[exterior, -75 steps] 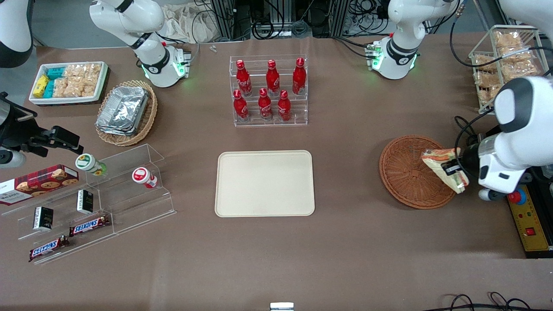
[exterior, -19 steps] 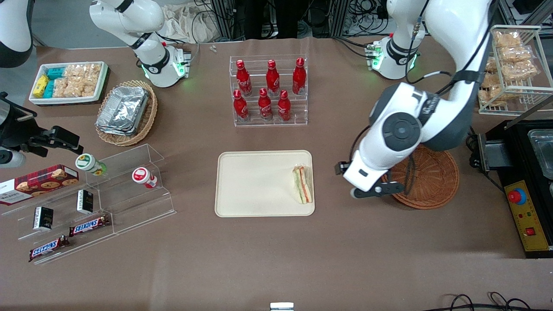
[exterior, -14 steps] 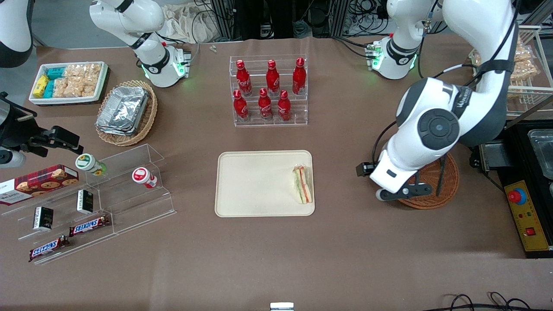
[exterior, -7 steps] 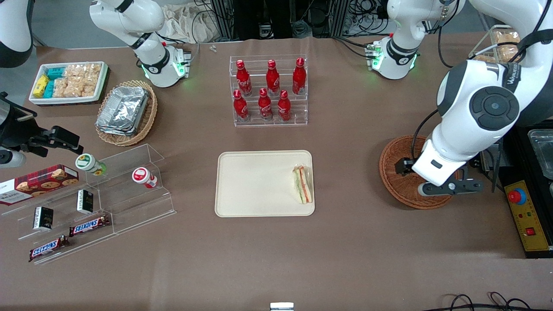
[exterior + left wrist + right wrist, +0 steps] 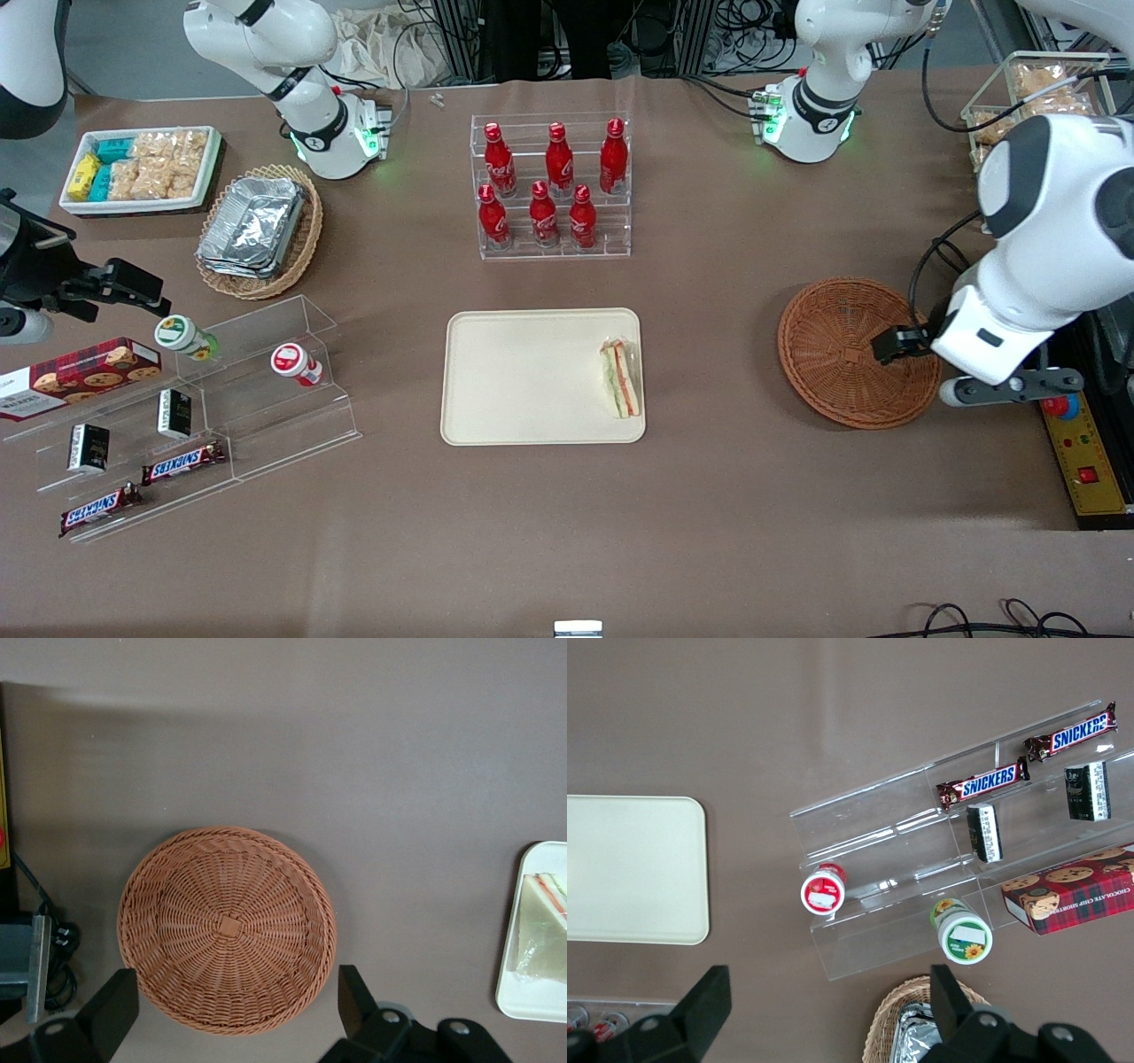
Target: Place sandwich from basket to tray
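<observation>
Now that the sandwich [image 5: 621, 378] lies on the tray [image 5: 532, 377], at the tray's end nearest the basket [image 5: 842, 354], the job looks done from where I stand. It sits on its side just inside the low rim, with the green and orange-red layers showing through the wrap, and nothing is touching it. The wrist camera catches it too, the sandwich [image 5: 543, 926] lying at the edge of the tray [image 5: 514, 997].

What has changed in the last second or so is the arm. A moment ago it hung between tray and basket; since then it has swung away toward its own end of the table, and the gripper [image 5: 895, 344] now hovers over the basket's rim, high above the weave. The fingers [image 5: 111, 1014] stand wide apart with nothing between them, spanning the round basket [image 5: 228, 928] seen below. The basket itself is bare, only the woven bottom showing.

I read this as a retreat after the release, not a fresh reach: there is no second sandwich in view to fetch. The sandwich rests close to the tray's rim, yet it looks settled and flat, so I would not expect it to slide off.
</observation>
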{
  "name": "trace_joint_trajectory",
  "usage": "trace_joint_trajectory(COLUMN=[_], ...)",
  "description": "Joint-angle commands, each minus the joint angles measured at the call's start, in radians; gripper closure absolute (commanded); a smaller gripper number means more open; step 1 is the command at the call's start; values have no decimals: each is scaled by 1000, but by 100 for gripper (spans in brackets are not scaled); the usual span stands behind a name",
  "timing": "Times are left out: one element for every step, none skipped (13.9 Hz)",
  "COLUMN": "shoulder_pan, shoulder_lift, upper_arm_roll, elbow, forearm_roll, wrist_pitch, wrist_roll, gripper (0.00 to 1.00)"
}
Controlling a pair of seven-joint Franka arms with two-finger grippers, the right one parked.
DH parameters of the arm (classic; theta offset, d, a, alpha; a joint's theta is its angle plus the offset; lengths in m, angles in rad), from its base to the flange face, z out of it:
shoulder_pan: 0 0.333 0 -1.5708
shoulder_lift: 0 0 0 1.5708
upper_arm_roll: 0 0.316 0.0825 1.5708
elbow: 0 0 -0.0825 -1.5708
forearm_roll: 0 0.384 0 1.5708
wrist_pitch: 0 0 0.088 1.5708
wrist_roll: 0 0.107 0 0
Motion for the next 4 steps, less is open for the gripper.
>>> trace_joint_trajectory(shoulder_pan=[25,54,62,65], shoulder_lift=[-19,-19,-17,-17], upper_arm_roll=[-7,-10,-10,-9], elbow=[-2,0,1,3], forearm_roll=[-17,-20,-30,-49], wrist_pitch=[-4,-1,0,-6], wrist_roll=[30,59,85,89], gripper=[0,0,0,0])
